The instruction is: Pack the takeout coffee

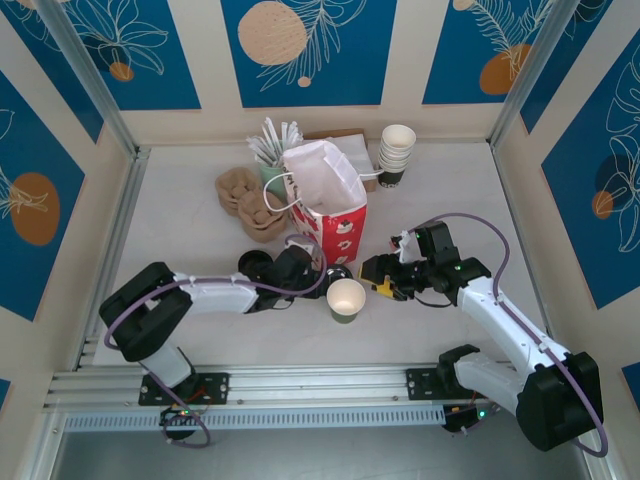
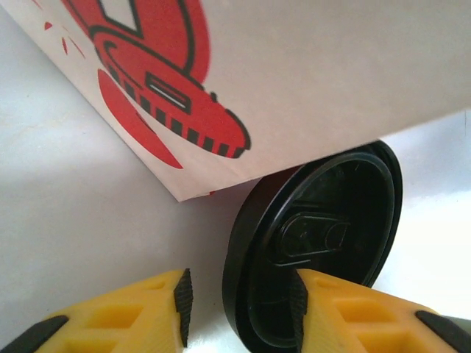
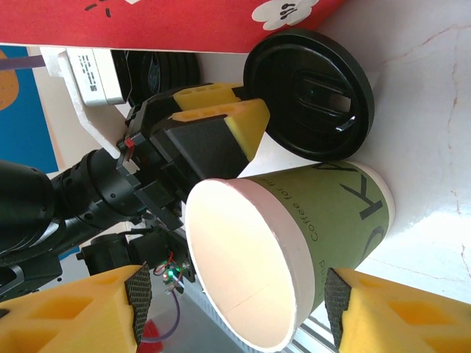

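Jaws on both arms stand apart, and neither holds anything. From where I stand, the paper cup [image 1: 346,299] sits upright on the white table [image 1: 450,200], near the front and between the two arms. Its mouth is uncovered and its inside is pale. Its side is olive green with printed lettering, which reads clearly from the right wrist.

The black lid [image 2: 331,228] is off the cup. It leans tilted against the bottom edge of the red-and-white paper bag [image 1: 335,215], just beside the cup on the far side.

The left gripper [image 2: 241,283] reaches in low at the lid. The near rim of the lid lies between its yellow fingers [image 2: 147,316]. One pad is in front of the lid's recessed face. The other stands clear of the rim, with table showing in the gap, so there is no grip on the lid.

The right gripper [image 3: 237,290] points at the cup from the other side. The cup is ahead of its fingertips, and in the overhead view the gripper sits just beside the cup, not around it.

Behind the bag stands a stack of white cups [image 1: 397,155]. Left of the bag lie brown moulded carriers [image 1: 248,200].
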You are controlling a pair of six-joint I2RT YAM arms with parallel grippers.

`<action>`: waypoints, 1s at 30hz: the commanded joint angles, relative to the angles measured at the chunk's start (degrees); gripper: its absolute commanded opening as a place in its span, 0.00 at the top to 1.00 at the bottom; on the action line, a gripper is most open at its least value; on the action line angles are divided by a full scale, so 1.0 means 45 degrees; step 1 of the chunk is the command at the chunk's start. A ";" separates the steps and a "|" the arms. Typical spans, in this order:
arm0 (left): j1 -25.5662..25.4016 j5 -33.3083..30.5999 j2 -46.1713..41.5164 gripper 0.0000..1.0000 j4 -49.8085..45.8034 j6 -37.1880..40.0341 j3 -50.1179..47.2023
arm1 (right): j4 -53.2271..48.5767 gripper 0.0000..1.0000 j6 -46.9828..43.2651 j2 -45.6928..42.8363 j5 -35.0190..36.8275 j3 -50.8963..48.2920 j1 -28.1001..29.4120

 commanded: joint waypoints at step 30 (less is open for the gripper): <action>0.0168 -0.1496 -0.2377 0.84 -0.1674 0.0785 -0.0585 | -0.0602 0.34 -0.0086 -0.0428 0.0191 0.0300 0.0075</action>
